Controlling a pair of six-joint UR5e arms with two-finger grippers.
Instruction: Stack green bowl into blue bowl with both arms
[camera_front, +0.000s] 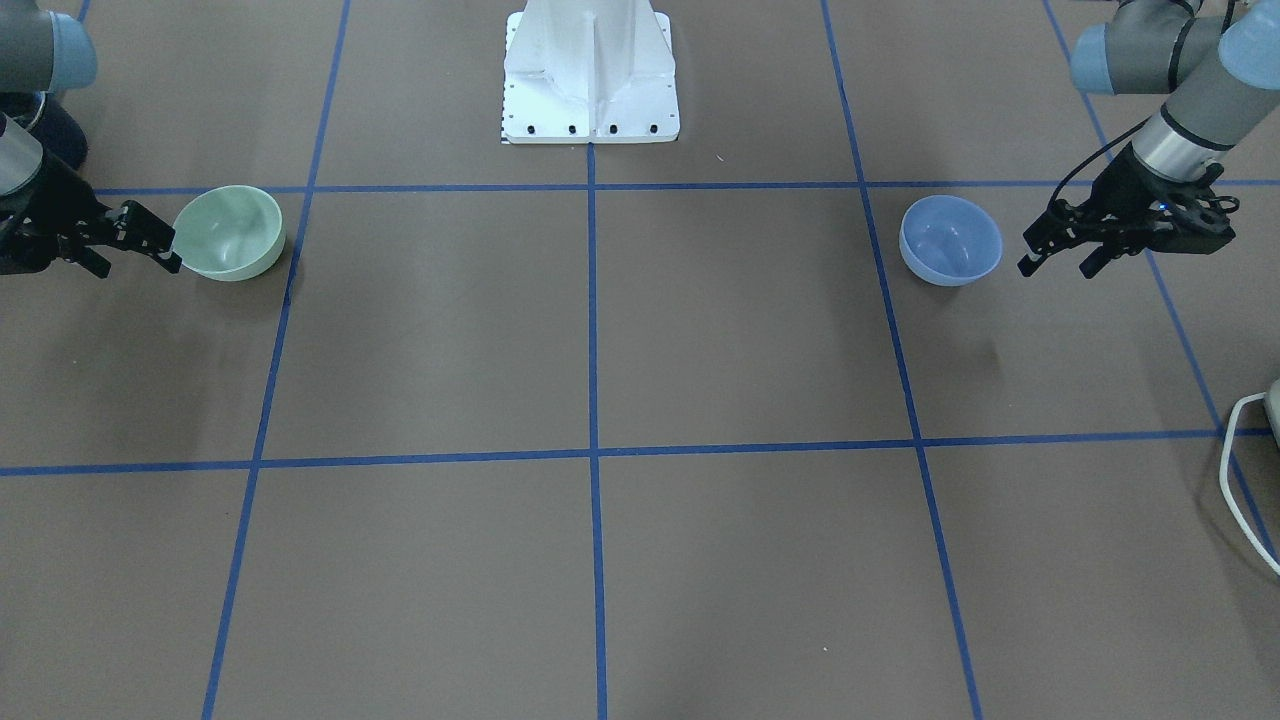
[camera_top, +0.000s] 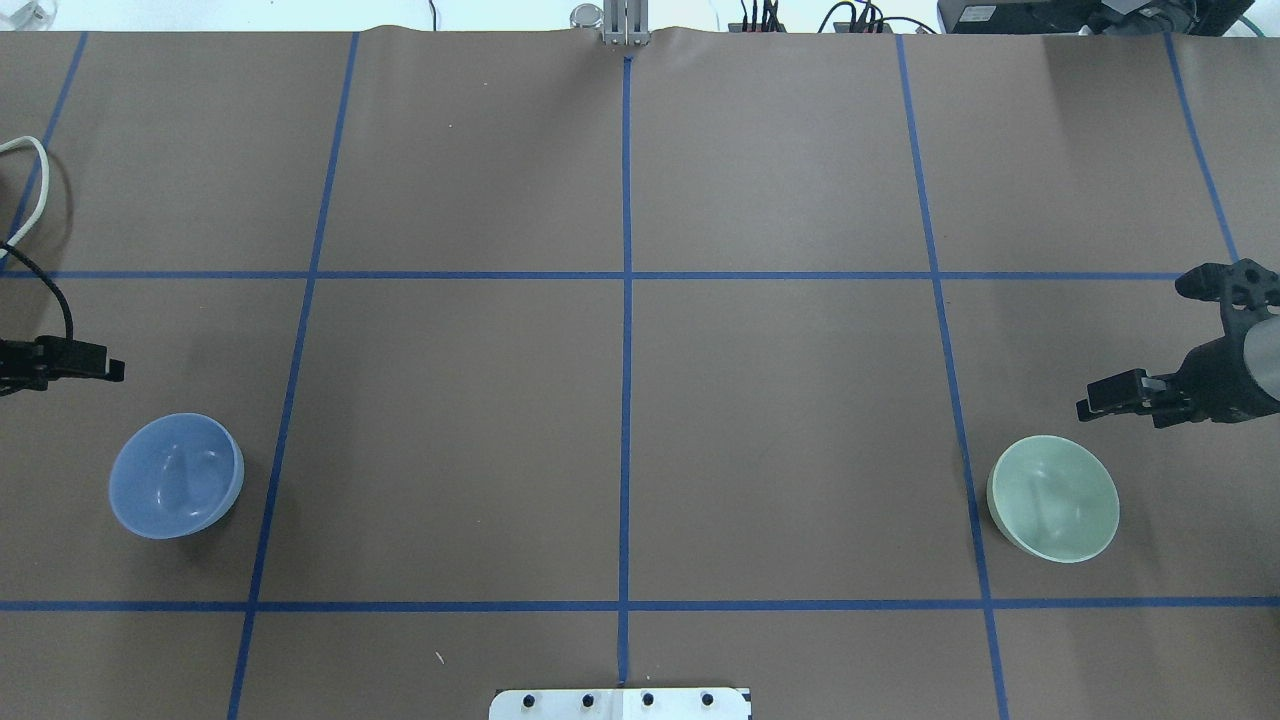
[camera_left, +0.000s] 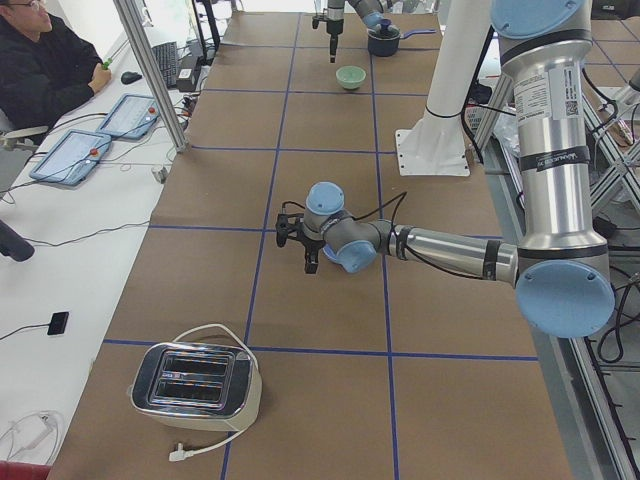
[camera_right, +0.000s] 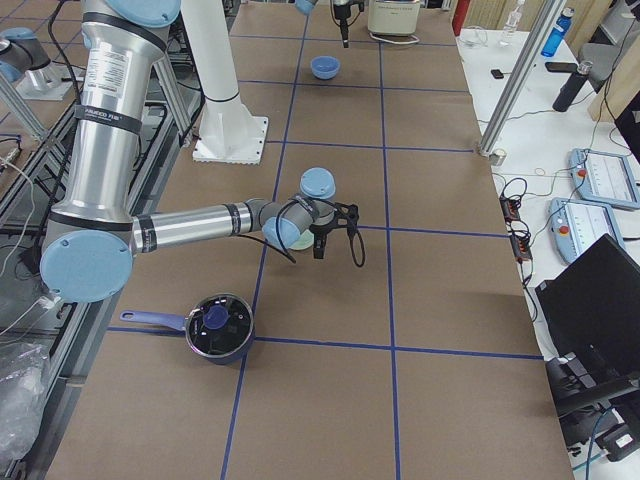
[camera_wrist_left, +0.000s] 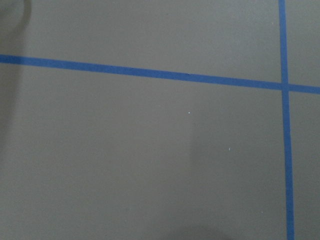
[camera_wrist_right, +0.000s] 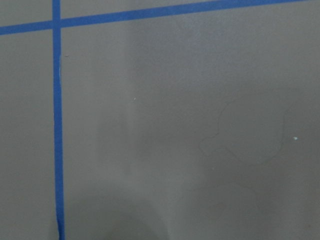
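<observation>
The green bowl (camera_front: 228, 233) stands upright on the brown table, on my right side; it also shows in the overhead view (camera_top: 1053, 497). The blue bowl (camera_front: 950, 240) stands upright on my left side, also seen from overhead (camera_top: 176, 475). My right gripper (camera_front: 135, 258) points nearly straight down, low over the table, open and empty, just beside the green bowl's outer side. My left gripper (camera_front: 1058, 262) is open and empty, pointing nearly straight down, a short gap from the blue bowl's outer side. Both wrist views show only bare table and blue tape.
The white base pedestal (camera_front: 590, 75) stands at the table's robot side. A toaster (camera_left: 195, 388) with a white cable sits at the left end. A dark pot with a lid (camera_right: 218, 325) sits at the right end. An operator sits beyond the far edge.
</observation>
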